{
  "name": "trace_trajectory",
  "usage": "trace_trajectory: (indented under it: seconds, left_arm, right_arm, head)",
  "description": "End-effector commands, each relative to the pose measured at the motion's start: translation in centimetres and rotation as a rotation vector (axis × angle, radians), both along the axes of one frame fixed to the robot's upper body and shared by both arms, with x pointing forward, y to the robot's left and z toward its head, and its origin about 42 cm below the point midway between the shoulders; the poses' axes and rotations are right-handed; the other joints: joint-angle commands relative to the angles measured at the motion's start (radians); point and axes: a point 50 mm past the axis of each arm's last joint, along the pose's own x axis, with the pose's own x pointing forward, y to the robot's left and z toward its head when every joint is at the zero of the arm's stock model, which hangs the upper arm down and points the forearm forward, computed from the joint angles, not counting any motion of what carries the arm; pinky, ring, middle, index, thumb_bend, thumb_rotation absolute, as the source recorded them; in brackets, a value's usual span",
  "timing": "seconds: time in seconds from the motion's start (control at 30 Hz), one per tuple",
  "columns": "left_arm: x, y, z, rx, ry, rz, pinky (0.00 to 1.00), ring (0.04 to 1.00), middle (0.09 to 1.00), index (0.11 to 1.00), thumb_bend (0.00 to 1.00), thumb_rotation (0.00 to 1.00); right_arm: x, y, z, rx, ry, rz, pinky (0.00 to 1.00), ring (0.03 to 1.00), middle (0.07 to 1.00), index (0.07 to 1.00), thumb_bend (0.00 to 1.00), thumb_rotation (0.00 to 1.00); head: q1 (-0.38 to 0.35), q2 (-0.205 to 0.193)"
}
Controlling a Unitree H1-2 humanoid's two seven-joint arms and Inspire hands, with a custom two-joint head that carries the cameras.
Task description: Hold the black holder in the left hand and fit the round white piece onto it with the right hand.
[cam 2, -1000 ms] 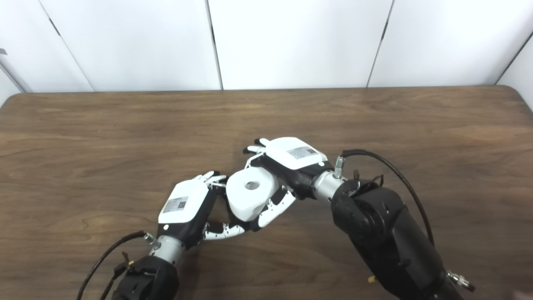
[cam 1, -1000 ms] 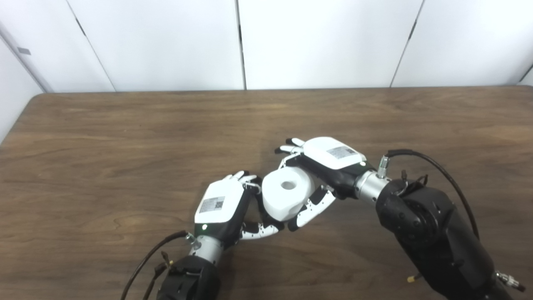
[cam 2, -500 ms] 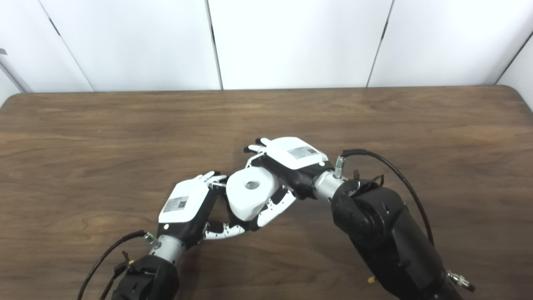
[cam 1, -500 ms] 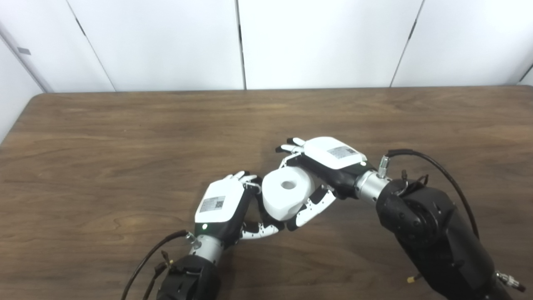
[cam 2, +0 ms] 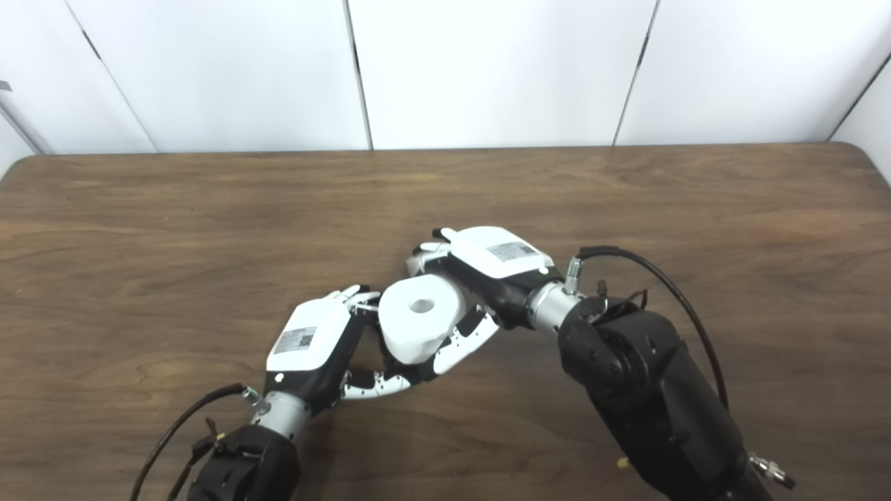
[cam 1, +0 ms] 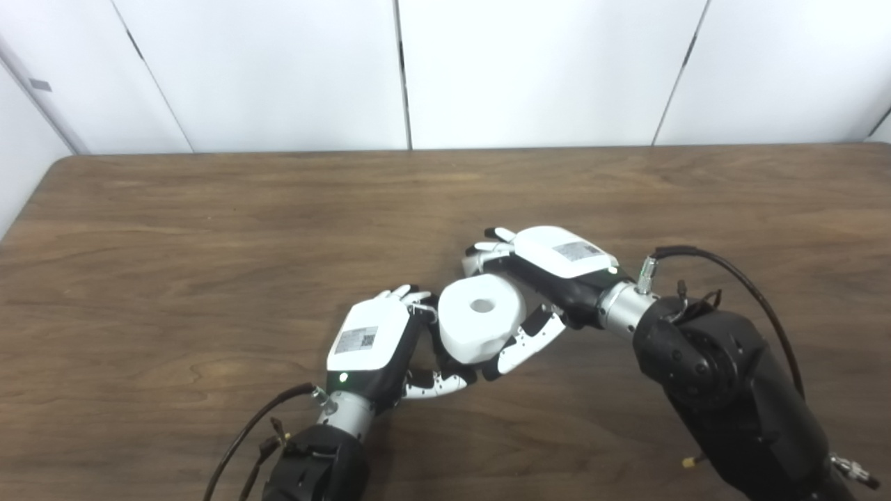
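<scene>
Two robot hands meet above the middle of a dark wooden bench (cam 1: 209, 229), near its front edge. The right hand (cam 1: 550, 268) is open around the round white piece (cam 1: 482, 318), a thick ring with a hole in its top, fingers curled behind it and thumb in front. The left hand (cam 1: 376, 344) sits just beside the piece, its fingers curled underneath, touching it. The black holder is hidden between the hands, so I cannot tell whether the left hand grips it. White wall panels (cam 1: 529, 69) stand behind the bench.
</scene>
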Motion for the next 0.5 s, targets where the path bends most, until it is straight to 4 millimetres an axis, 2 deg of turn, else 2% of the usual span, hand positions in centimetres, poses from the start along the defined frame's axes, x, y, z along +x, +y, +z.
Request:
trace_trajectory:
  seconds: [0.0, 0.47]
  left_arm:
    - [-0.7, -0.2, -2.6, 0.055, 0.136, -0.046, 0.92, 0.916, 0.83, 0.491, 0.51, 0.05]
    - [-0.5, 0.1, -3.0, 0.057, 0.141, -0.047, 0.91, 0.915, 0.829, 0.491, 0.51, 0.05]
  right_arm:
    - [0.4, 0.1, 1.7, 0.025, -0.052, 0.003, 0.98, 1.0, 0.927, 0.815, 1.0, 0.4]
    - [1.6, -0.7, 3.7, 0.035, -0.09, -0.017, 0.96, 1.0, 0.924, 0.819, 1.0, 0.41]
  head:
    - [0.001, -0.001]
    - [0.002, -0.008]
